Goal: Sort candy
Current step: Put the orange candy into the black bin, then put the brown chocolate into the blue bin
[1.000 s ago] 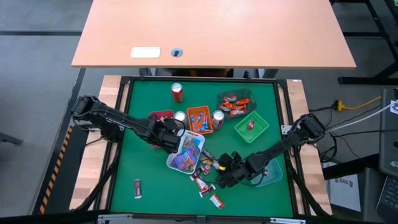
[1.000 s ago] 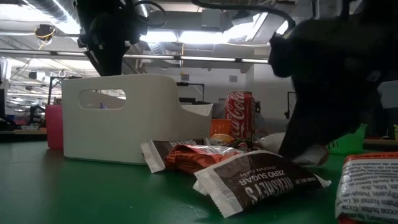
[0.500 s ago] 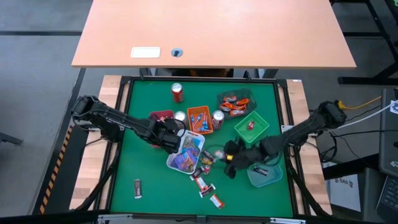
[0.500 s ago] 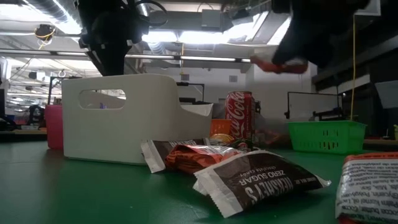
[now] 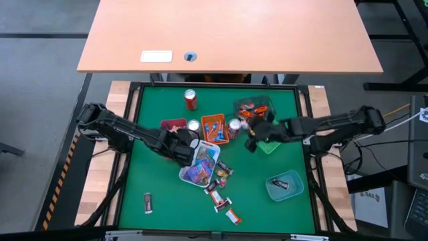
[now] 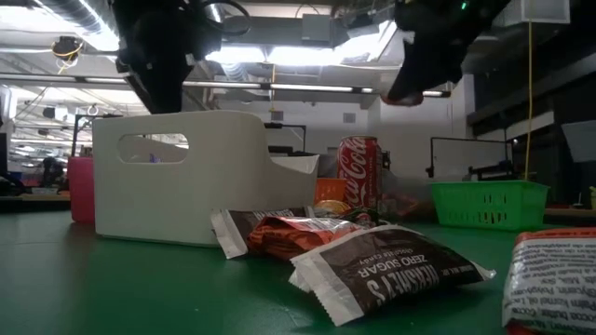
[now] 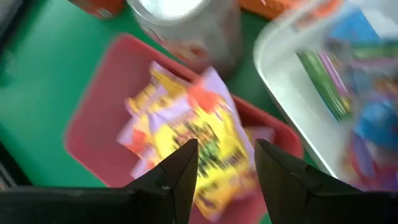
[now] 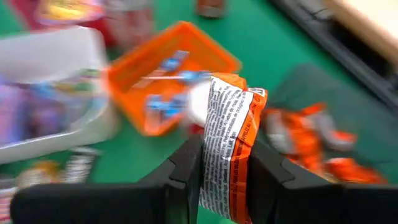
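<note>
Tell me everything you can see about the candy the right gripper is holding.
The candy is a small packet in an orange wrapper with a white panel of fine black print, crinkled like foil or plastic. It stands roughly on end, pinched at its lower part in the right gripper. It hangs above the green table, near the dark tray of orange candies, touching nothing else.

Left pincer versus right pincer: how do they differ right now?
The right pincer is shut on an orange candy; the left pincer is open and empty. The right is raised by the dark tray; the left hangs over the red tray. Both have dark fingers.
</note>
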Robot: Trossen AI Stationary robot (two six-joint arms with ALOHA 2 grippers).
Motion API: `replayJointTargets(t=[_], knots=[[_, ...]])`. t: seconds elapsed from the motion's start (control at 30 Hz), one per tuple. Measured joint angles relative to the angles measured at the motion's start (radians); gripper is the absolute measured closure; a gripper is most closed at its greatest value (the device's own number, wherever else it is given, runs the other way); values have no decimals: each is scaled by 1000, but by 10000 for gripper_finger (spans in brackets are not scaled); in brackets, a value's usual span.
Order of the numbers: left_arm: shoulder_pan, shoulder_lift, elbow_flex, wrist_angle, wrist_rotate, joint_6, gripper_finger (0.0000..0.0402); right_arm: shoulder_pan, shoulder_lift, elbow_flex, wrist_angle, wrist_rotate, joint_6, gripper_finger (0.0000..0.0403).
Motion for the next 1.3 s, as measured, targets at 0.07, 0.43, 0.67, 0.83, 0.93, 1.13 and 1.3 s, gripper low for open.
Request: replayJointTargets(t=[0.07, 0.43, 0.67, 0.83, 0.93, 1.13, 1.3], knots=[[-14, 0, 0, 0, 56, 0, 254, -48, 0, 0, -29, 24, -42, 308], [-189, 0, 0, 0, 120, -137, 254, -294, 15, 0, -97, 34, -123, 308], [-341, 0, 0, 0, 256, -363, 254, -379, 15, 0, -102, 14, -178, 293], [-455, 0, 0, 9, 319, -520, 254, -414, 15, 0, -102, 15, -178, 249], [-520, 0, 0, 10, 319, -615, 254, -422, 16, 0, -102, 15, -175, 223], [-633, 0, 0, 10, 320, -840, 254, -419, 16, 0, -102, 14, -175, 194], [-712, 0, 0, 28, 320, -1026, 254, -419, 16, 0, -102, 15, -174, 192]])
